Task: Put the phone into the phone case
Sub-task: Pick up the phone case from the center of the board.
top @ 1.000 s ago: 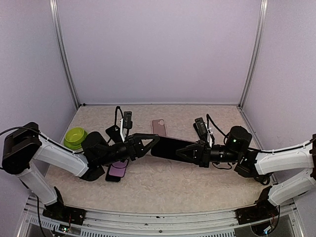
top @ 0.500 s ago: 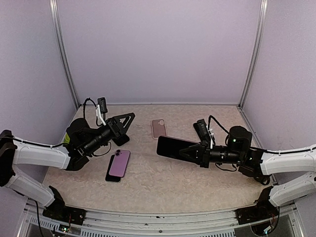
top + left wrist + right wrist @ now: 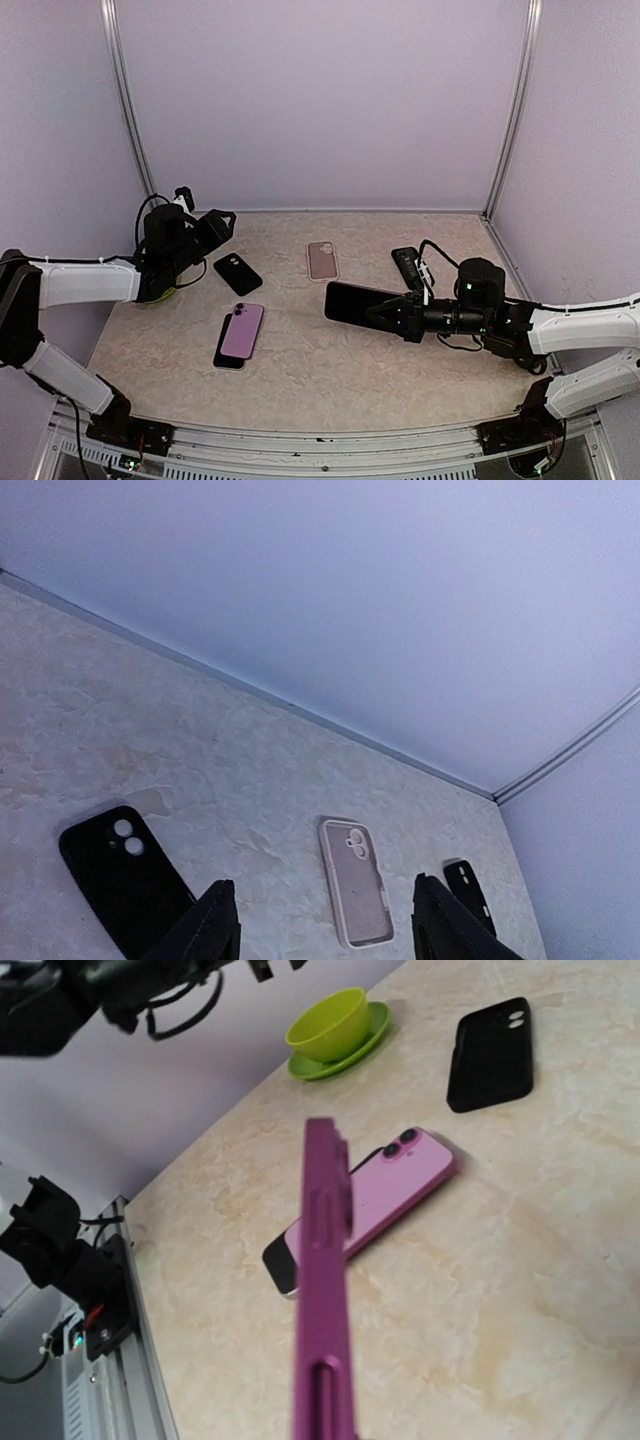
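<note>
Right gripper (image 3: 388,314) pinching the magenta phone (image 3: 356,300) by one end.
Phone is near the pink case (image 3: 322,259), to its right; left gripper (image 3: 216,228), jaws spread and empty, well left of that case.

Legible markings: none. You can read no text, label, brand, number or sign on the magenta phone (image 3: 322,1260), the pink case (image 3: 322,259), or elsewhere.

The beige table (image 3: 320,385) carries a black case (image 3: 237,273), pink case (image 3: 321,260), stacked phones (image 3: 241,330) and green saucer (image 3: 365,1045).
</note>
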You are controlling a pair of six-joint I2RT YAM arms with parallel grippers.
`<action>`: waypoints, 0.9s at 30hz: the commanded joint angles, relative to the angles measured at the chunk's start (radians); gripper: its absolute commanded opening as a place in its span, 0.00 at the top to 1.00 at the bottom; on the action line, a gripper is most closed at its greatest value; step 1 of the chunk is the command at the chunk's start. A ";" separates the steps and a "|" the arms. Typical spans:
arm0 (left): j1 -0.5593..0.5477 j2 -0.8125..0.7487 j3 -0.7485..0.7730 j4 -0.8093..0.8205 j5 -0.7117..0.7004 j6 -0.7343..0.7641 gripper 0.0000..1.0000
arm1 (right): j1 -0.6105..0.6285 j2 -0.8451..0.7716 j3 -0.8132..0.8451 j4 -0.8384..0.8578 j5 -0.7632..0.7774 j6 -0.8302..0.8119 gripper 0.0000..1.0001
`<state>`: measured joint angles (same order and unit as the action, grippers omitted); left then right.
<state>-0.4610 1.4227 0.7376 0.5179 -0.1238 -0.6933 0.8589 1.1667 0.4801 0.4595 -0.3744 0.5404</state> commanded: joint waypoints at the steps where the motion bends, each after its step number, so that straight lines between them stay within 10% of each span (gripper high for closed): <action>1: 0.056 0.083 0.095 -0.226 -0.075 -0.059 0.43 | 0.003 -0.034 0.036 0.019 0.018 -0.010 1.00; 13: 0.091 0.405 0.422 -0.685 -0.191 -0.150 0.49 | 0.003 -0.041 0.030 -0.012 0.057 -0.013 1.00; 27: 0.104 0.552 0.482 -0.790 -0.206 -0.189 0.54 | 0.003 0.009 0.042 -0.001 0.062 -0.016 1.00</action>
<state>-0.3691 1.9373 1.1778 -0.2348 -0.3153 -0.8680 0.8589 1.1660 0.4805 0.4080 -0.3161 0.5385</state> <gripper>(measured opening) 0.469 0.060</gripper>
